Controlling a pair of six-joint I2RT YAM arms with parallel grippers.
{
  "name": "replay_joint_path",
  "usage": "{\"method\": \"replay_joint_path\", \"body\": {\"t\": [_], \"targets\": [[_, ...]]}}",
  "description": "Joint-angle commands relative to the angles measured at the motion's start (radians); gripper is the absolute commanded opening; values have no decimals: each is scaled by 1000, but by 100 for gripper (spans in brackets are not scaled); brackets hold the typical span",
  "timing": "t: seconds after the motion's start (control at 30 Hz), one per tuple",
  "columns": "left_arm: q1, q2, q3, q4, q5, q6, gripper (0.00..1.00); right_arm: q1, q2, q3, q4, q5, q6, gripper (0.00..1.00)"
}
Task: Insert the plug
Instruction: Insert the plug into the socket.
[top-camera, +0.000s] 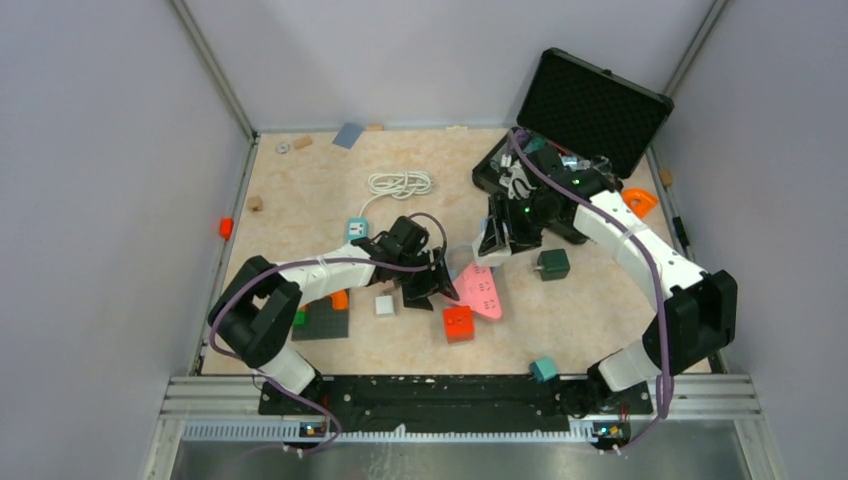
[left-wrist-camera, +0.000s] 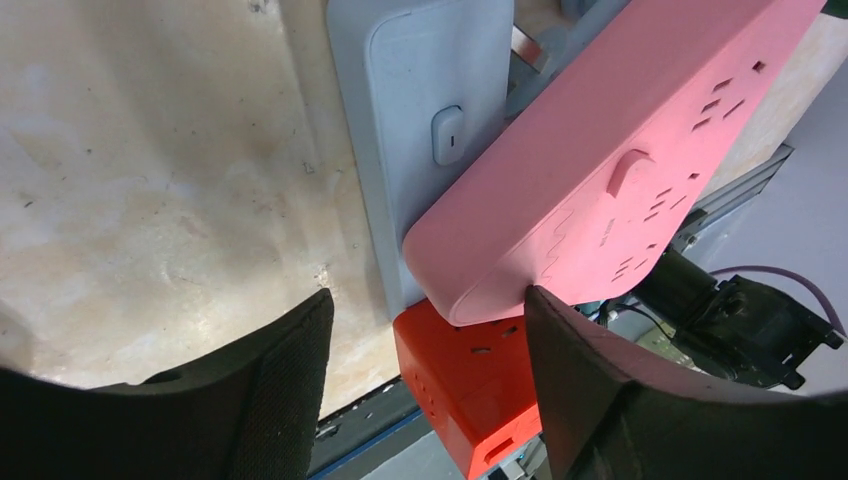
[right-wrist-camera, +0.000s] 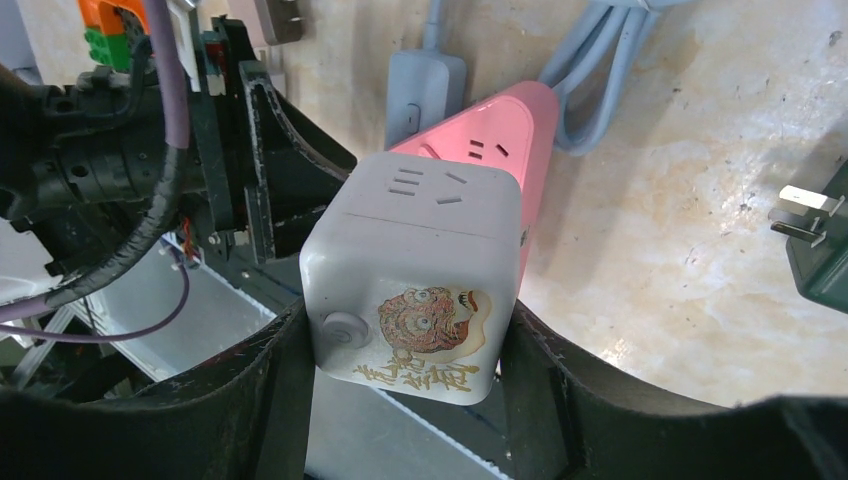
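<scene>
right gripper (right-wrist-camera: 402, 335) is pinched on a white cube adapter (right-wrist-camera: 415, 270), both pads pressed on its side faces. a cartoon sticker and a round button on the cube are shown only in the right wrist view. the cube is held at the far end of the pink power strip (right-wrist-camera: 500, 130); contact cannot be told. left gripper (left-wrist-camera: 428, 300) is spread, and the strip's rounded near end lies between its fingers (left-wrist-camera: 270, 390), one pad at the strip's edge, the other apart from it. in the left wrist view a grey power strip (left-wrist-camera: 420, 110) is seen under the pink one, and a red cube socket (left-wrist-camera: 465, 395) just beside the pink end. a dark green adapter (right-wrist-camera: 815, 260) with bare prongs is caught at the right wrist view's edge, apart from the cube. from the top camera both arms are seen bent inward, grippers near each other mid table (top-camera: 300, 200). a few small things are left behind the left arm, along with a white coiled cable (top-camera: 400, 183). an open black case (top-camera: 590, 105) is set close behind the right arm at the back-right corner.
</scene>
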Motion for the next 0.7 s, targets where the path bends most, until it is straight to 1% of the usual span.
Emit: {"method": "replay_joint_path", "body": {"t": [0.0,0.07,0.27,0.43,0.67], "targets": [[1,31,0,-20,-19,-11,66,21,15,-1,31,29,5,0],[2,49,-6,-30,-26,-19,62,21,21,0,28,46,1,0],[2,63,-4,-64,-50,-20,61,27,39,6,22,82,-7,0],[2,65,-6,-60,-48,-20,56,48,53,12,26,97,4,0],[1,71,-11,-50,-42,-19,56,73,48,-18,50,141,46,0]]}}
